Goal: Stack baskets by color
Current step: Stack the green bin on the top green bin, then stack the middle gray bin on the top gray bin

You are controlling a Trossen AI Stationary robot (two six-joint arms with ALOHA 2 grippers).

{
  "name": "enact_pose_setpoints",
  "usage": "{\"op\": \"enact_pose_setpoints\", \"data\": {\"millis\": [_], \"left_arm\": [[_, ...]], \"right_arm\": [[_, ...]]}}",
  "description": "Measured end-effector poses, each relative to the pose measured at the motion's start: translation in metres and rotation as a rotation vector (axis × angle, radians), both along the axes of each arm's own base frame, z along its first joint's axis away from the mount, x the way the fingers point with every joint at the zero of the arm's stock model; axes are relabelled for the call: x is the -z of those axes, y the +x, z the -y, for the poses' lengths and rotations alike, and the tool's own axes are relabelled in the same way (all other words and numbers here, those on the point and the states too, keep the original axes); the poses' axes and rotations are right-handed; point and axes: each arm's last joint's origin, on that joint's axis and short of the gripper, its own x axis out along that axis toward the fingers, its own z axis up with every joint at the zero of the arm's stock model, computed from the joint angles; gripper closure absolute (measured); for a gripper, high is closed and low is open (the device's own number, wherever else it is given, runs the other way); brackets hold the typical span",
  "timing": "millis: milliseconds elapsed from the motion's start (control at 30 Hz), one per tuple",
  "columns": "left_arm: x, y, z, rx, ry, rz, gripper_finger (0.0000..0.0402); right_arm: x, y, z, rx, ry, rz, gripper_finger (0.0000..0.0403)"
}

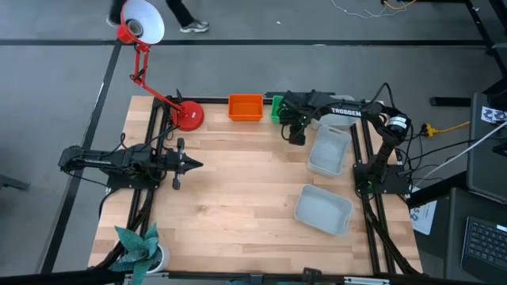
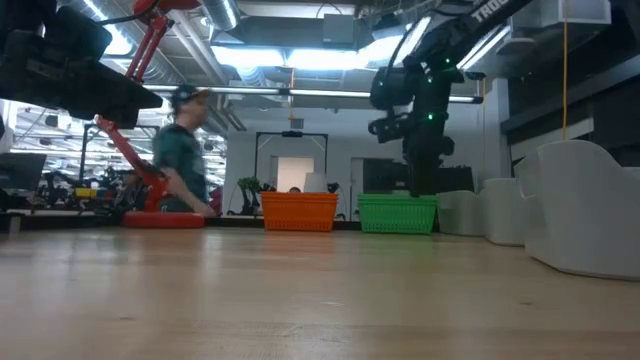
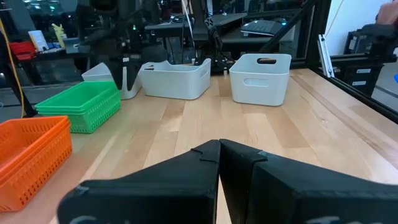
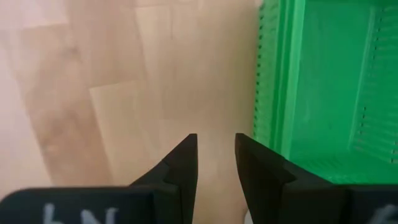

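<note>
An orange basket (image 1: 245,108) and a green basket (image 1: 276,108) stand side by side at the table's far edge; the right arm covers part of the green one. Two grey-white baskets (image 1: 329,150) (image 1: 323,210) rest on the table's right half, and the left wrist view shows a third grey-white basket (image 3: 99,78) behind the green basket (image 3: 84,106). My right gripper (image 4: 215,155) points down, open, over bare wood just beside the green basket's wall (image 4: 270,81), with nothing between its fingers. My left gripper (image 3: 219,152) waits shut at the table's left side.
A red desk lamp's round base (image 1: 188,116) sits left of the orange basket. A teal pinwheel-like thing in a white cup (image 1: 141,247) stands at the near left corner. A person (image 2: 185,150) passes beyond the far edge. Bare wood lies in the table's middle.
</note>
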Motion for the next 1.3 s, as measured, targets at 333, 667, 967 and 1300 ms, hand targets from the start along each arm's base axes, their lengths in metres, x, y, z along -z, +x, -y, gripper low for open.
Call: {"op": "enact_pose_setpoints", "data": {"millis": [333, 667, 967, 1300], "left_arm": [[0.000, 0.000, 0.000, 0.000, 0.000, 0.000, 0.0401], [0.000, 0.000, 0.000, 0.000, 0.000, 0.000, 0.0401], [0.000, 0.000, 0.000, 0.000, 0.000, 0.000, 0.0401], [0.000, 0.000, 0.000, 0.000, 0.000, 0.000, 0.0401]], "right_arm": [[0.011, -0.006, 0.015, 0.076, -0.145, -0.003, 0.0295], [0.007, 0.003, 0.019, 0.067, -0.169, 0.100, 0.0295], [0.005, 0.008, 0.020, 0.044, -0.137, 0.179, 0.0295], [-0.030, 0.001, -0.014, 0.002, -0.090, 0.152, 0.0295]]}}
